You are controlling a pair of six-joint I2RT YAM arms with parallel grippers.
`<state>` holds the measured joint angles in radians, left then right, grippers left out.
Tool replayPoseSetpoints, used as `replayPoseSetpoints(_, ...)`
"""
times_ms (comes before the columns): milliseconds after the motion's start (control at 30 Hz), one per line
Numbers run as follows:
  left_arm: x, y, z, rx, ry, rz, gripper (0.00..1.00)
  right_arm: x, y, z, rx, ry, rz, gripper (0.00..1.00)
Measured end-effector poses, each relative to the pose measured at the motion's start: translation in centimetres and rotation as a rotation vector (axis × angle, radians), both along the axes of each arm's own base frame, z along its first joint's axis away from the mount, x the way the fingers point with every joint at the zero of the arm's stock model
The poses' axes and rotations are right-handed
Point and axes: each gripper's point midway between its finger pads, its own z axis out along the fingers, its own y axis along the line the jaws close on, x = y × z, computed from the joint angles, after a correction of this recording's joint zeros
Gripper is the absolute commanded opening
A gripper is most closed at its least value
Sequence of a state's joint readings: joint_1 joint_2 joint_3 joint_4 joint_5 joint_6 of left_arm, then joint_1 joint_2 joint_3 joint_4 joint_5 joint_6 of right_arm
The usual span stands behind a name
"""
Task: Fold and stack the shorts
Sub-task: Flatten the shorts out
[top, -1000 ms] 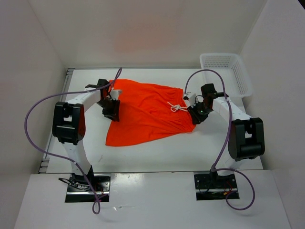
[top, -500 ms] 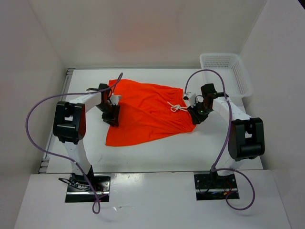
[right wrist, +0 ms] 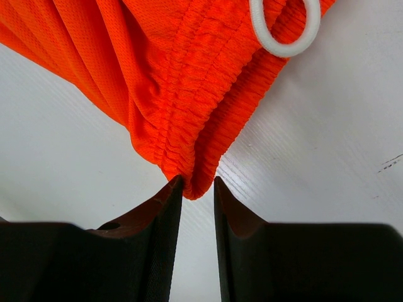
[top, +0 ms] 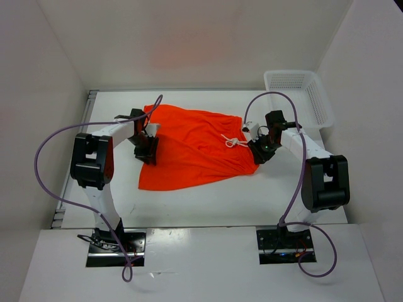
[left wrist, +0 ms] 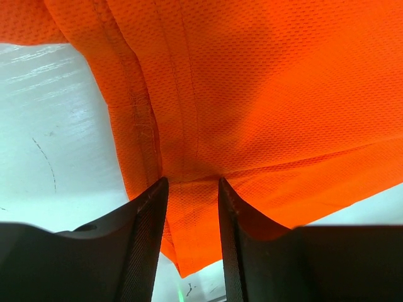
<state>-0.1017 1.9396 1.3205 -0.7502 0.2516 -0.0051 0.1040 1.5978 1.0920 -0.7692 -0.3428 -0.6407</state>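
A white plastic mesh basket (top: 320,100) stands at the far right corner of the white bench (top: 208,204), against the right wall. Plain white walls (top: 189,38) close in the left, far and right sides. The bench surface shows thin dark scratches (left wrist: 45,165).

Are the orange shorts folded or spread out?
Spread out: the shorts lie wide and mostly flat on the table, drawstring showing.
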Motion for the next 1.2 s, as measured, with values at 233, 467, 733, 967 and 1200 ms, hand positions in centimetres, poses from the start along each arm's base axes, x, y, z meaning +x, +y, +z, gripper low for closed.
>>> replayPoseSetpoints(233,0.8,-0.1,0.3,-0.003,-0.026,-0.001,0.44,0.0,0.0,0.0,0.001,0.0,0.001,0.3)
replayPoseSetpoints(467,1.8,-0.4,0.9,-0.017,-0.059,-0.003,0.42,-0.2,0.0,-0.2,0.0,0.004,0.001,0.3)
replayPoseSetpoints(733,1.7,0.0,0.3,0.007,-0.054,0.001,0.42,-0.1,0.0,-0.1,0.0,0.003,0.001,0.3)
replayPoseSetpoints(967,1.3,-0.1,-0.2,-0.004,-0.037,0.0,0.3,0.0,0.0,-0.1,0.0,0.0,0.001,0.3)
replayPoseSetpoints(1200,1.4,-0.4,-0.1,-0.024,-0.03,-0.002,0.32,0.0,0.0,-0.1,0.0,-0.001,0.001,0.3)
